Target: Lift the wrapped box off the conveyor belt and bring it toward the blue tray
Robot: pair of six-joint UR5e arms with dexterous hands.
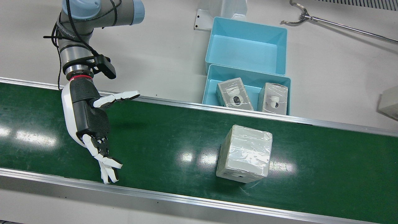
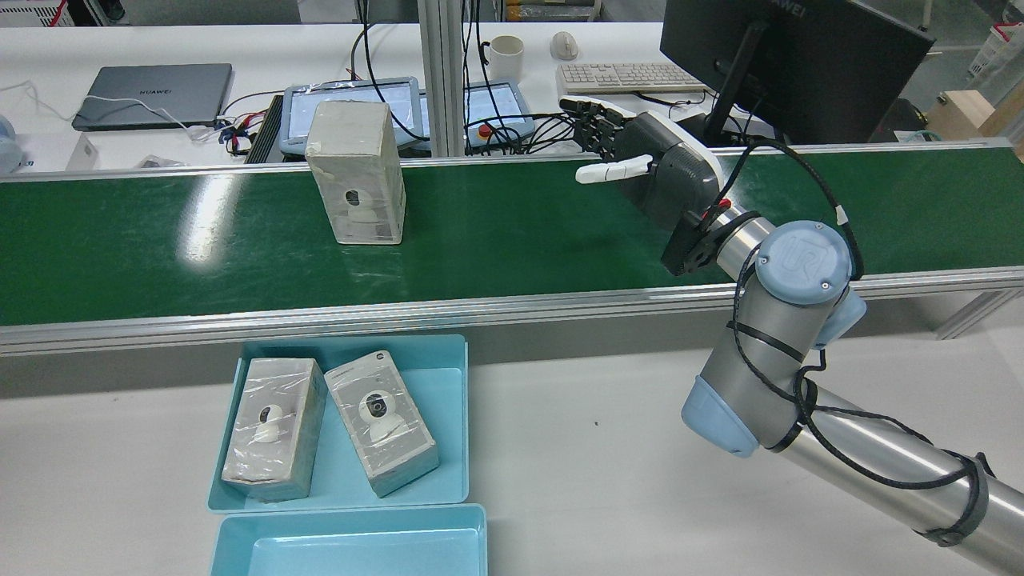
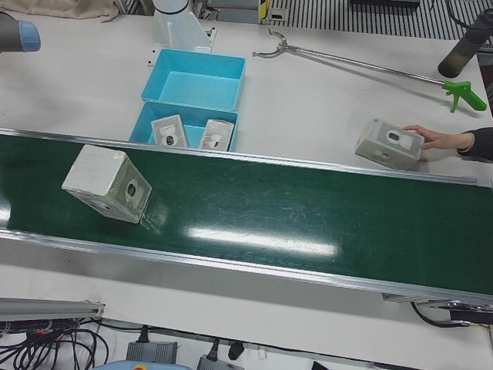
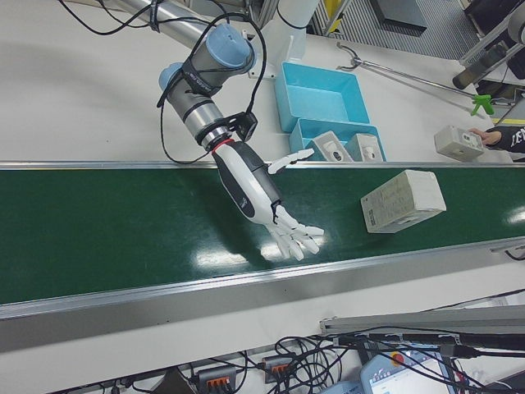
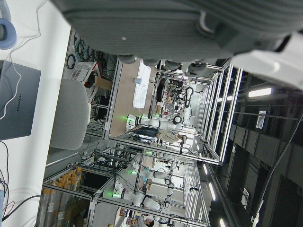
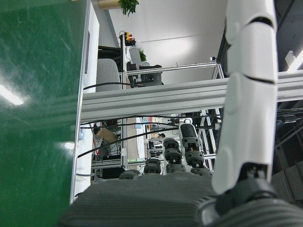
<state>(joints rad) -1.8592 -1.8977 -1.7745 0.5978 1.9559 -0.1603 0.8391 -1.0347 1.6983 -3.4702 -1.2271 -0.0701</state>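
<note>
The wrapped box (image 1: 244, 154) stands on the green conveyor belt (image 1: 168, 137); it also shows in the rear view (image 2: 356, 172), the left-front view (image 3: 108, 185) and the right-front view (image 4: 404, 201). My right hand (image 1: 90, 118) hovers over the belt, open and empty, well apart from the box; it also shows in the rear view (image 2: 664, 168) and the right-front view (image 4: 254, 193). The blue tray (image 1: 256, 93) beside the belt holds two wrapped boxes. My left hand (image 5: 165, 28) shows only in its own view, as a palm with nothing in it.
A second, empty blue tray (image 1: 245, 49) sits behind the first. A person's hand holds another box (image 3: 389, 144) on the table past the belt. A metal reacher tool (image 1: 326, 23) lies on the table. A monitor (image 2: 784, 56) and keyboard (image 2: 620, 76) stand beyond the belt.
</note>
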